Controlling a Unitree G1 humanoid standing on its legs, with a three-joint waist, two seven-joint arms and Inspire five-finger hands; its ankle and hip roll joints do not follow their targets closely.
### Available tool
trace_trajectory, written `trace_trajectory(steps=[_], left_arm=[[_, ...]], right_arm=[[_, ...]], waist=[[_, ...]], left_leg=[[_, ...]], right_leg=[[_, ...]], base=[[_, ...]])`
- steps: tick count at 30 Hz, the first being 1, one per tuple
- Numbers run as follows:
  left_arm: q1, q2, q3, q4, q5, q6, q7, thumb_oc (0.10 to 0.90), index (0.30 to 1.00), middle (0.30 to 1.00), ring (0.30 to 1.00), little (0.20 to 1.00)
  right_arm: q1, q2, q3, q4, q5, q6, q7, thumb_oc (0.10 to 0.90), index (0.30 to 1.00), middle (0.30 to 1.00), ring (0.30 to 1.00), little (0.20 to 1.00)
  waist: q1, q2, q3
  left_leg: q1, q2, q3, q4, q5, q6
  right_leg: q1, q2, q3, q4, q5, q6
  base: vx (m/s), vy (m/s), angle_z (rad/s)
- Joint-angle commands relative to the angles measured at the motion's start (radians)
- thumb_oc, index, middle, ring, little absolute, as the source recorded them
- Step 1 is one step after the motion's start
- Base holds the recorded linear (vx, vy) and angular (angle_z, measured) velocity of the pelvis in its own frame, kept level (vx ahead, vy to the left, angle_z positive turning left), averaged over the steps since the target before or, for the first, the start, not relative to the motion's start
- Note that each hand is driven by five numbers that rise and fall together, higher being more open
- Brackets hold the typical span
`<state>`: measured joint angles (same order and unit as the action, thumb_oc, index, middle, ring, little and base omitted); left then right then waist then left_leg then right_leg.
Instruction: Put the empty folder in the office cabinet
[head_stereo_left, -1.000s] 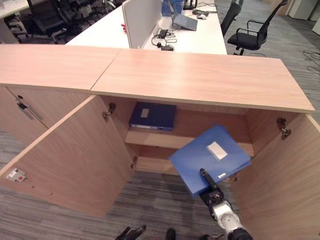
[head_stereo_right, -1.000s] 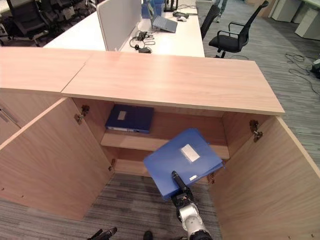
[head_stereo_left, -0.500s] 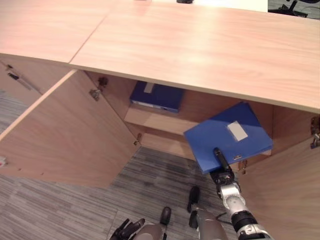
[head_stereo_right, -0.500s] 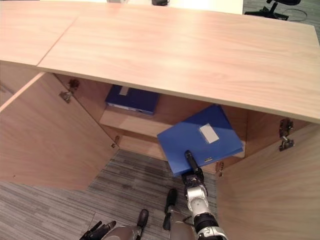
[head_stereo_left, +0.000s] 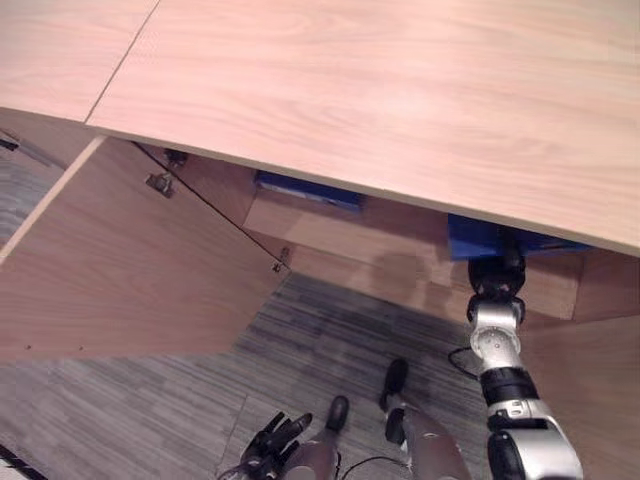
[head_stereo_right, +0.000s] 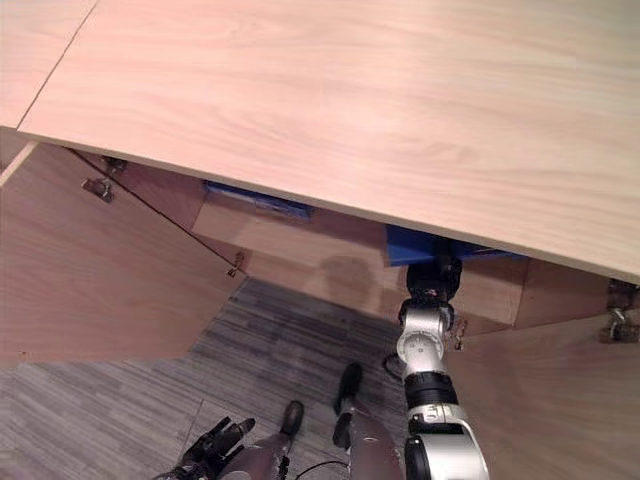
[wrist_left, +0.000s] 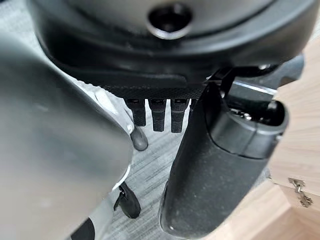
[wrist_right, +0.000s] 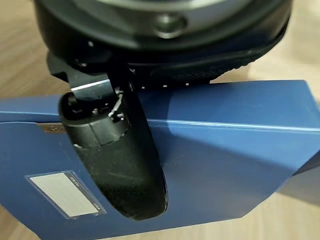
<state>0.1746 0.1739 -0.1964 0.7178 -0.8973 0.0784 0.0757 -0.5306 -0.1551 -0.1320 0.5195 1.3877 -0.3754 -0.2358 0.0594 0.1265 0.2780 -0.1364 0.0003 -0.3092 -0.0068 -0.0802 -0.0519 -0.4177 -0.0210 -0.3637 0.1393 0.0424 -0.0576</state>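
Note:
The blue folder (head_stereo_left: 478, 240) lies in the right half of the open wooden cabinet, mostly hidden under the cabinet top (head_stereo_left: 350, 90). My right hand (head_stereo_left: 497, 272) reaches in below the top and is shut on the folder. In the right wrist view its thumb (wrist_right: 122, 155) presses on the blue cover (wrist_right: 225, 150) beside a white label (wrist_right: 62, 192); the fingers are hidden beneath. My left hand (head_stereo_left: 272, 442) hangs low over the carpet with relaxed fingers, holding nothing.
A second, darker blue folder (head_stereo_left: 305, 190) lies on the shelf (head_stereo_left: 370, 235) at the left. The left door (head_stereo_left: 110, 280) stands wide open, and the right door (head_stereo_right: 550, 400) is open too, with a metal hinge (head_stereo_right: 612, 325). Grey carpet lies below.
The camera has tipped down and moved closer to the cabinet. My right hand has pushed the blue folder forward from the cabinet's opening in under the top.

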Motion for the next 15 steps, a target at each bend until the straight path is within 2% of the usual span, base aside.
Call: trace_trajectory(steps=[1, 7, 8, 11, 12, 15], left_arm=[[0.056, 0.038, -0.022, -0.044, -0.01, -0.021, 0.009, 0.8, 0.9, 0.9, 0.9, 0.9], [0.061, 0.053, -0.07, -0.087, -0.022, -0.024, 0.022, 0.8, 0.9, 0.9, 0.9, 0.9], [0.062, 0.058, -0.075, -0.097, -0.022, -0.026, 0.023, 0.8, 0.9, 0.9, 0.9, 0.9], [0.061, 0.071, -0.099, -0.131, -0.021, -0.035, 0.032, 0.8, 0.9, 0.9, 0.9, 0.9], [0.063, 0.08, -0.106, -0.148, -0.023, -0.042, 0.034, 0.8, 0.9, 0.9, 0.9, 0.9], [0.071, 0.106, -0.135, -0.201, -0.029, -0.047, 0.042, 0.8, 0.9, 0.9, 0.9, 0.9]], right_arm=[[-0.081, -0.004, -0.038, -0.114, 0.004, -0.117, 0.016, 0.4, 0.3, 0.3, 0.3, 0.3], [-0.197, -0.028, -0.006, -0.072, -0.034, -0.127, -0.057, 0.4, 0.3, 0.3, 0.3, 0.3], [-0.213, -0.032, -0.001, -0.07, -0.036, -0.129, -0.062, 0.4, 0.3, 0.3, 0.3, 0.3], [-0.299, -0.05, 0.005, -0.06, -0.051, -0.147, -0.096, 0.4, 0.3, 0.3, 0.3, 0.3], [-0.327, -0.059, 0.015, -0.062, -0.057, -0.154, -0.106, 0.4, 0.3, 0.3, 0.3, 0.3], [-0.429, -0.077, 0.031, -0.094, -0.084, -0.185, -0.143, 0.4, 0.3, 0.3, 0.3, 0.3]], waist=[[0.006, -0.026, 0.01], [0.016, 0.003, 0.053], [0.018, 0.012, 0.055], [0.025, 0.028, 0.088], [0.027, 0.036, 0.092], [0.041, 0.059, 0.127]], left_leg=[[0.092, -0.119, 0.001, -0.08, -0.011, 0.1], [0.046, -0.141, 0.006, -0.08, 0.004, 0.107], [0.048, -0.133, 0.004, -0.08, -0.01, 0.106], [0.016, -0.151, 0.012, -0.08, 0.011, 0.108], [0.012, -0.145, 0.01, -0.08, -0.001, 0.109], [-0.029, -0.153, 0.011, -0.08, 0.012, 0.106]], right_leg=[[-0.046, -0.02, 0.131, 0.01, 0.029, 0.122], [-0.099, -0.025, 0.156, 0.031, 0.035, 0.121], [-0.097, -0.016, 0.169, 0.036, 0.009, 0.124], [-0.129, -0.032, 0.165, 0.042, 0.039, 0.121], [-0.13, -0.023, 0.176, 0.043, 0.018, 0.125], [-0.163, -0.026, 0.178, 0.048, 0.018, 0.122]], base=[[-0.04, 0.014, -0.03], [0.0, 0.009, -0.03], [0.04, -0.007, -0.1], [-0.07, 0.032, -0.11], [0.05, -0.018, -0.1], [-0.03, -0.028, -0.02]])
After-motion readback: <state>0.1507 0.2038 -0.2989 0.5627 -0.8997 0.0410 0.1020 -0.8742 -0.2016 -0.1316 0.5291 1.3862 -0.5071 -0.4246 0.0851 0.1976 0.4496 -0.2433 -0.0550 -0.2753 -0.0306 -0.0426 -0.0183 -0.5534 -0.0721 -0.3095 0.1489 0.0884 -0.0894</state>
